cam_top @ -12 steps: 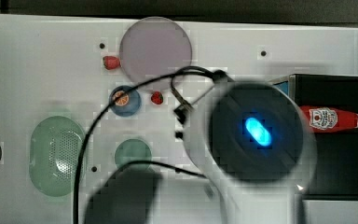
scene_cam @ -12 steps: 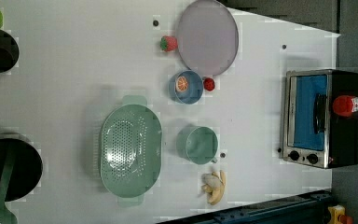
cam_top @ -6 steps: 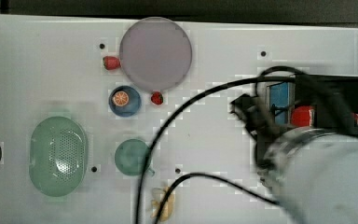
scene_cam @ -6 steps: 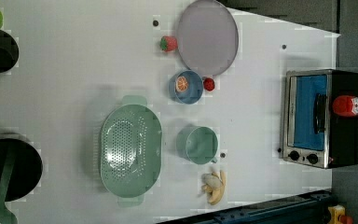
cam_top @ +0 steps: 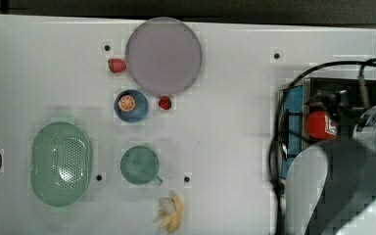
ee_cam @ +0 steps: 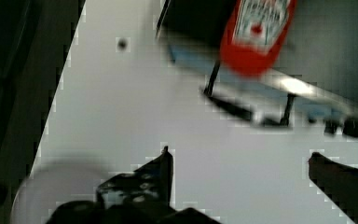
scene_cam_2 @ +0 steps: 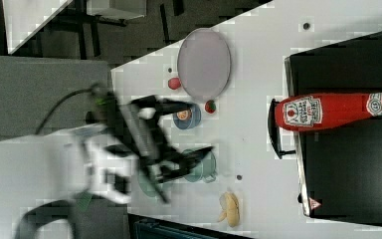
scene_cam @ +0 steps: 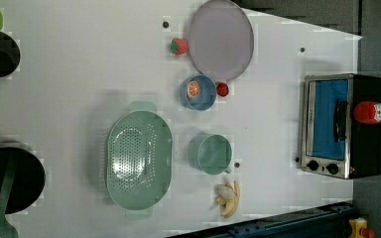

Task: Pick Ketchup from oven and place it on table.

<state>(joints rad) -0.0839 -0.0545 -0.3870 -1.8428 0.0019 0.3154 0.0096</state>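
Observation:
The Ketchup (scene_cam_2: 328, 110), a red bottle with a white cap and a white label, rests on the black top of the oven (scene_cam_2: 348, 164), near the front edge. It also shows as Ketchup (scene_cam: 373, 112) and Ketchup (cam_top: 320, 125). The oven (scene_cam: 327, 124) has a blue glass door and sits on the white table (scene_cam: 79, 74). My gripper (ee_cam: 242, 163) is open with nothing between its fingers (ee_cam: 161, 165). The Ketchup (ee_cam: 256, 32) lies ahead of it, apart. My arm (cam_top: 342, 186) covers part of the oven (cam_top: 293, 122). In the right view the gripper (scene_cam_2: 194, 129) is blurred, left of the oven.
A lilac plate (cam_top: 163, 55), two strawberries (cam_top: 117, 65), a blue bowl (cam_top: 131, 105) holding an orange slice, a green colander (cam_top: 61, 163), a green cup (cam_top: 139, 165) and a banana (cam_top: 172, 213) stand on the table. Black bowls (scene_cam: 0, 52) sit at the left view's left edge.
My arm has swung toward the top view's right, from the table's middle to over the oven. The Ketchup has stayed in place. The gripper remains open.

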